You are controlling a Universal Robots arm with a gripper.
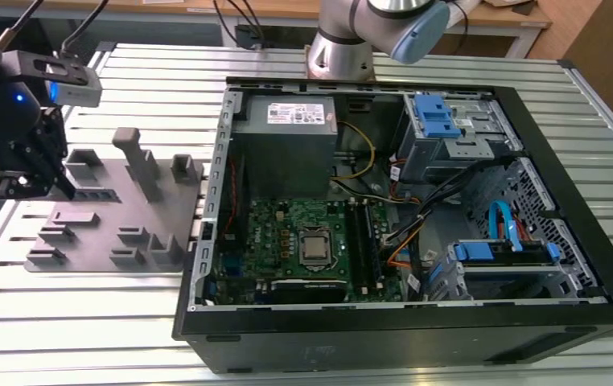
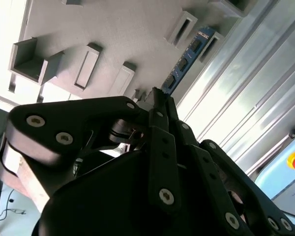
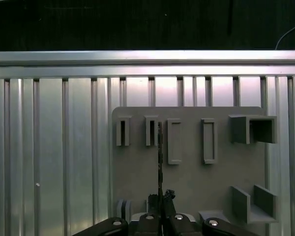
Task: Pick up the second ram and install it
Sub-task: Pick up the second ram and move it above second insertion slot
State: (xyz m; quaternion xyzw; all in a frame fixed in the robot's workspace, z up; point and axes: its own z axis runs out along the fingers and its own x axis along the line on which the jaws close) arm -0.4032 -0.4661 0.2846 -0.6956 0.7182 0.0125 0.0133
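Clamping one end of the second ram (image 2: 189, 51), the fingers (image 2: 162, 142) of the gripper (image 2: 156, 97) are drawn together with only the thin board between them. In the second wrist view the stick runs out from the fingertips, its blue face and dark chips turned to the camera. In the first wrist view the same stick (image 3: 160, 147) is seen edge-on, a thin dark line running out from the gripper (image 3: 160, 199). It is held over the grey fixture block (image 3: 187, 182), its free end near the row of narrow slots; whether it touches the block cannot be told. The block lies on the slatted metal surface (image 3: 49, 147). In the exterior view the gripper (image 1: 22, 183) hangs at the left edge of the frame, over the block's (image 1: 87, 229) upper left corner. Right of the block, across the middle of the frame, lies the open computer case (image 1: 414, 342), with its green motherboard (image 1: 280, 229) at lower centre and a grey power supply (image 1: 285, 117) above that. Farthest off, at top centre, stands the arm's base (image 1: 339, 48).
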